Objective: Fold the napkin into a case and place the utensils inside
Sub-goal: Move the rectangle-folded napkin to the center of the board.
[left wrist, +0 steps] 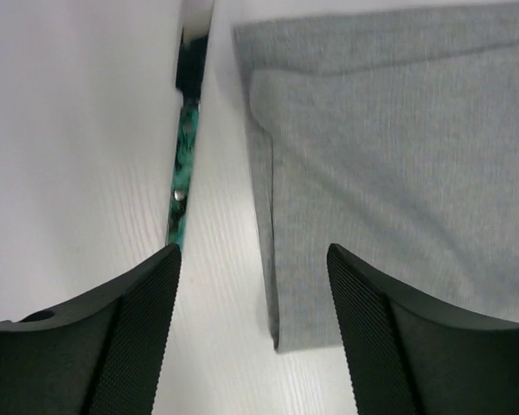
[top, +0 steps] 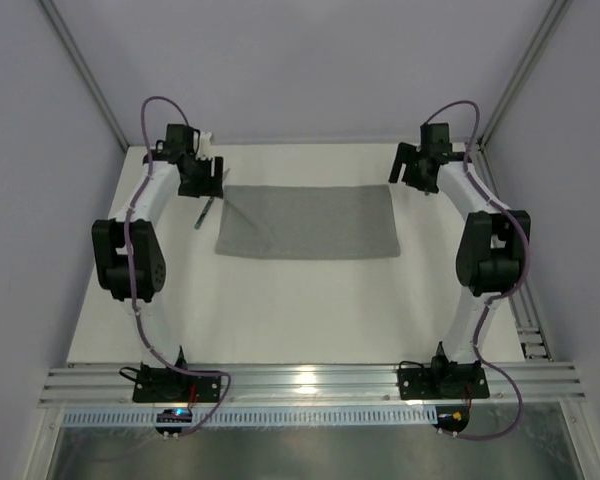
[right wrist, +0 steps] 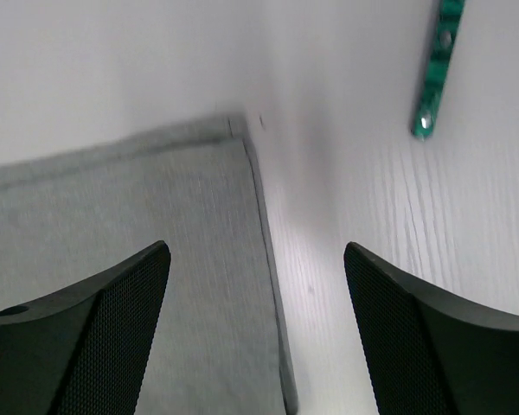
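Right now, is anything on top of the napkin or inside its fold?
Nothing lies on the napkin; two teal-handled utensils sit on the table, one off each side, apart. The space between its folded layers is covered.

Left arm [top: 145,210]: white links are alternating with black joint housings behind the claw.
Right arm [top: 477,215]: it is wearing the same white and black.
Cables [top: 129,245]: purple-grey leads are running back from each claw.
Left gripper [left wrist: 251,255], right gripper [right wrist: 255,251]: both are showing matte black.
Fingers [left wrist: 143,337]: a fine knurled grid is covering the faces turned toward the claw's gap.
Bases [top: 180,383]: black blocks are sitting farthest from the claws.
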You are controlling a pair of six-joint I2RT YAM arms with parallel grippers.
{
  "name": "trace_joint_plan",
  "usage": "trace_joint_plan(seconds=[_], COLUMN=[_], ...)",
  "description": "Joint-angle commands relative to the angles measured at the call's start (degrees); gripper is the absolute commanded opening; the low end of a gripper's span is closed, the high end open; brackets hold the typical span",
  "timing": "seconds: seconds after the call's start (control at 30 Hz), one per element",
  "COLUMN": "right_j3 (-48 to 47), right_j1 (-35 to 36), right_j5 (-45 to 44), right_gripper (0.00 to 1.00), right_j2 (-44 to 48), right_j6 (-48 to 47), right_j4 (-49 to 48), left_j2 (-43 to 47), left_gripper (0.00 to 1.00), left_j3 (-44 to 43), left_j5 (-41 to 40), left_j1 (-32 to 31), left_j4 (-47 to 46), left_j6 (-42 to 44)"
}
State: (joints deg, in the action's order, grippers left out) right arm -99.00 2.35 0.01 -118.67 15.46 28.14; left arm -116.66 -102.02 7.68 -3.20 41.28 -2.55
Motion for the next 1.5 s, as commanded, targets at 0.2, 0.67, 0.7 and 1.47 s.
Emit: trace_joint_plan(seconds=[0.2,0.67,0.7,1.47], right_j3=[34.21,49.51,49.87,71.76], right_j1=[0.02,0.99,1.08,11.62], right_j5=[7.36,12.12,11.60,9.22], right_gripper=[0.84,0.08,0.03,0.36], right_j2=[22.86,28.84,30.41,63.55], right_j6=[2.55,4.66,4.75,24.08], right_j4=[-5.28,-10.04,-9.95,4.54], left_j2=[12.86,7.85,8.03,26.83], left_gripper=[0.74,0.00,0.00,0.06], left_j3=[21.50,23.97,24.32,41.64], left_j5=[2.77,5.50,5.94,5.50], left_j1=[-1.81,-3.39,-3.39,-3.39], left_j4=[3.55,4.51,5.21,28.23], left_j6=[8.17,8.26,9.04,27.58])
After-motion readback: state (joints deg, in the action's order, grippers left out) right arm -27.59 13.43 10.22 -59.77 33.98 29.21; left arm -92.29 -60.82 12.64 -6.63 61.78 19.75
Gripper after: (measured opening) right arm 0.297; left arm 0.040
